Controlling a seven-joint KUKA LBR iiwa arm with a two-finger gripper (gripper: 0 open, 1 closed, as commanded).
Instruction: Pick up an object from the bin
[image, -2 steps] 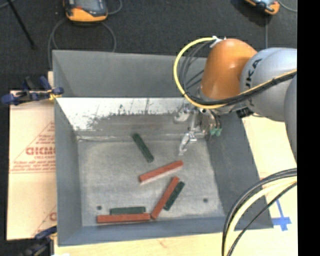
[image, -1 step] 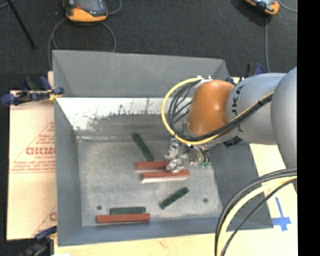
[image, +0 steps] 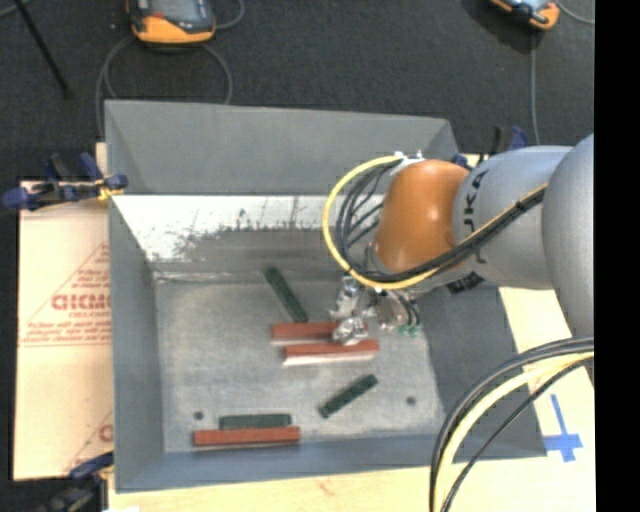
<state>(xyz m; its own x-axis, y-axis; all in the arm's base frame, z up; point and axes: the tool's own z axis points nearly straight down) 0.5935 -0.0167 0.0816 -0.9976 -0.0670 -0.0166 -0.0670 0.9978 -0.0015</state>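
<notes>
My gripper is down near the middle of the bin, right of centre, its fingers at the right ends of two red-brown flat bars. The upper red bar runs left from the fingers. The lower red bar, with a pale underside, lies just below it. The fingertips rest on or between these two bars; I cannot tell whether they grip either one. A dark green bar lies tilted just up and left of the gripper. Another dark green bar lies tilted below it.
Near the bin's front wall a dark green bar lies along a long red-brown bar. The arm with its orange cover and cables comes in from the right, above the bin's right side.
</notes>
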